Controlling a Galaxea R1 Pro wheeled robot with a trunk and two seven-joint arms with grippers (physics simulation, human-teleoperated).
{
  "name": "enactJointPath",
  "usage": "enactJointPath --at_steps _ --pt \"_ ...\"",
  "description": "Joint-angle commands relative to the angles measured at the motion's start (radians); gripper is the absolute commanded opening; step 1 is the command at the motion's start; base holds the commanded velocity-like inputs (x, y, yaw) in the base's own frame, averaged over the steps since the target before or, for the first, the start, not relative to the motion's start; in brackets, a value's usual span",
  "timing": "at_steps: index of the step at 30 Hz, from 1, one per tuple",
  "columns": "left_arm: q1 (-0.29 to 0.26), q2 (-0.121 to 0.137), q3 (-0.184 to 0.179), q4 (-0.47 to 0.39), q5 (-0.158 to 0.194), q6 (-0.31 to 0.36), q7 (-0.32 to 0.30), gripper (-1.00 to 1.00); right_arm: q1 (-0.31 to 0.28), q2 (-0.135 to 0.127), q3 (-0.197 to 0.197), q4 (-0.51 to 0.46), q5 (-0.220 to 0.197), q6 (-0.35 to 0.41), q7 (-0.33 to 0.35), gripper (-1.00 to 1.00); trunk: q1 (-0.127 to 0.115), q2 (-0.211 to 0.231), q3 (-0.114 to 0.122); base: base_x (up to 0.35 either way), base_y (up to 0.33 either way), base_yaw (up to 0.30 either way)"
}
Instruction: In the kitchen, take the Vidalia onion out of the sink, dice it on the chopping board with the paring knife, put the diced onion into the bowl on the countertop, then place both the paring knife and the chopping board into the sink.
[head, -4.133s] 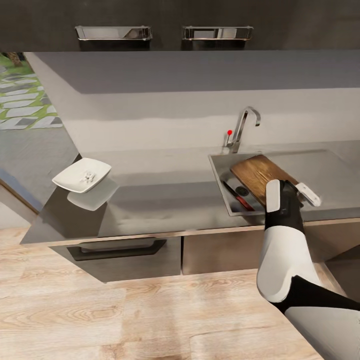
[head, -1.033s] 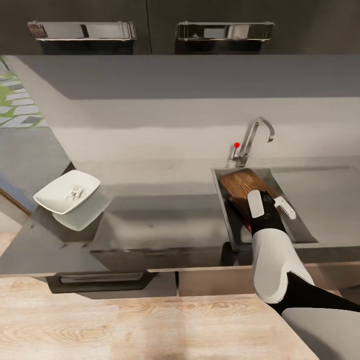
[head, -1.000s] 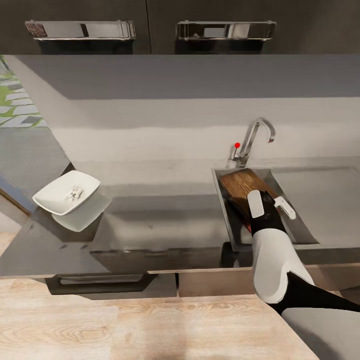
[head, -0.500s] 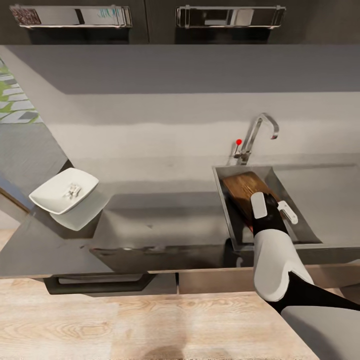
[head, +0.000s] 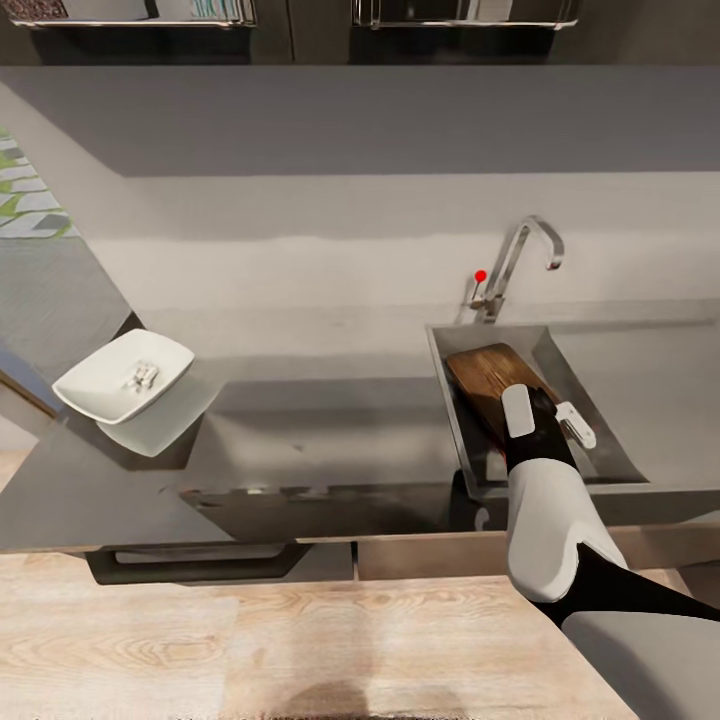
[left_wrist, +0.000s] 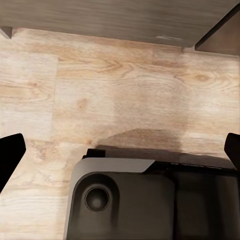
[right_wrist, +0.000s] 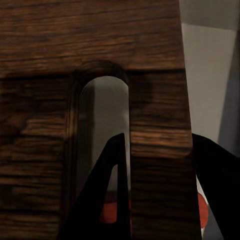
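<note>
**Kitchen counter, sink at right**

Countertop (head: 330, 420), grey. Left: bowl (head: 122, 375), white dice inside. Right: sink (head: 590, 405), chopping board (head: 490, 375) tilted within, right gripper (right_wrist: 160, 165) clamped through its slot. Left gripper (left_wrist: 120, 150): fingers spread over floor.

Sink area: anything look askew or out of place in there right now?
The chopping board isn't lying flat: it is held tilted in the sink, one end toward the back wall, with the right end effector straddling its edge beside the slot.
</note>
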Motion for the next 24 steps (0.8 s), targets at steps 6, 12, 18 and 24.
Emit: enactJointPath --at_steps 6,12,18,24 --pt "0.0 0.0 0.003 0.001 0.01 -0.001 -0.01 1.0 0.0 0.001 -0.002 -0.003 0.002 0.01 -0.002 -1.0 0.0 -0.002 -0.011 0.0 0.0 0.0" --pt "0.0 0.0 0.003 0.001 0.01 -0.001 -0.01 1.0 0.001 0.001 -0.002 -0.002 0.002 0.011 -0.002 -1.0 0.0 -0.002 -0.021 0.0 0.0 0.0" --pt "0.0 0.0 0.003 0.001 0.01 -0.001 -0.01 1.0 0.001 0.001 -0.003 -0.002 0.003 0.01 -0.002 -1.0 0.0 -0.002 -0.029 0.0 0.0 0.0" --pt "0.0 0.0 0.003 0.001 0.01 -0.001 -0.01 1.0 0.001 0.001 -0.002 -0.003 0.004 0.011 -0.004 -1.0 0.0 -0.002 -0.03 0.0 0.0 0.0"
